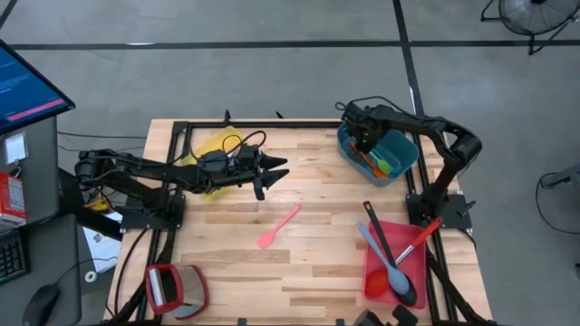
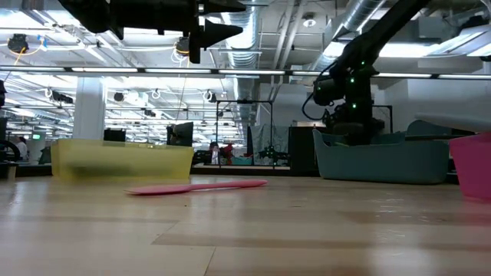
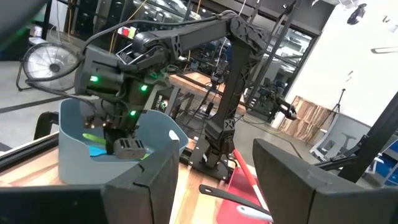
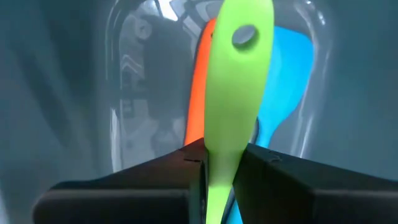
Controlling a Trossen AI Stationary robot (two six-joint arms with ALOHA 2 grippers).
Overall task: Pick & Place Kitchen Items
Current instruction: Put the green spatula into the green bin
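Our right tool [image 4: 219, 167] pinches the green spatula [image 4: 239, 74] mid-handle (light, slick plastic, we judge); left tool [image 1: 272, 174] hangs open, empty.

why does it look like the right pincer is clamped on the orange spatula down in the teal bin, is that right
Not quite. The right pincer is down in the teal bin, but it is shut on the green spatula. The orange spatula lies loose behind the green one. The right wrist view shows this plainly.
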